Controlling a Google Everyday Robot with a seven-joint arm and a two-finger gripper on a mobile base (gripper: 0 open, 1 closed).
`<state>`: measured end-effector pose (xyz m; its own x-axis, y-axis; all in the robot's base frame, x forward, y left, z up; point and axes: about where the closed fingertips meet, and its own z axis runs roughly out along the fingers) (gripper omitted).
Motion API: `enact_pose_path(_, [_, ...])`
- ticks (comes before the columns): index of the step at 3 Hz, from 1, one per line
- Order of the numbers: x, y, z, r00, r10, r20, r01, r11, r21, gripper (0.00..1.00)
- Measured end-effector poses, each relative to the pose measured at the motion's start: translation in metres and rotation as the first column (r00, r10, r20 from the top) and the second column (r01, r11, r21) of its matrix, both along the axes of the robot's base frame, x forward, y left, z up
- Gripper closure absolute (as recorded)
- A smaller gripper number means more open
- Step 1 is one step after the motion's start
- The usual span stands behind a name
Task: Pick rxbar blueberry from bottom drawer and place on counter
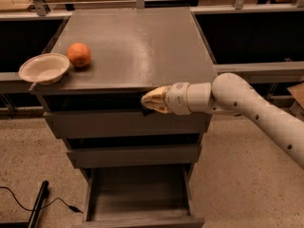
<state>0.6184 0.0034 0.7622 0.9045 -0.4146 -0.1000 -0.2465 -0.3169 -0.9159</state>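
Note:
My gripper (148,101) hangs in front of the cabinet, level with the front edge of the counter (137,42) and just above the top drawer's front. Its tan fingers (156,99) are drawn together on a small dark flat piece (148,111) that shows just under the tips; it looks like the rxbar blueberry, mostly hidden by the fingers and the shadow behind. The bottom drawer (140,221) is pulled out below, and its tray shows nothing inside.
An orange (79,54) and a white bowl (44,68) sit at the counter's left edge. The two upper drawers (128,123) are closed. A black cable and pole (37,208) lie on the floor at lower left. Pale wooden tables stand behind.

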Motion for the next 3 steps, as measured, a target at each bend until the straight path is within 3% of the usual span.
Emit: enact_pose_path(3, [0.0000, 0.0000, 0.0000, 1.0000, 0.000, 0.000, 0.000, 1.000, 0.000, 1.00])
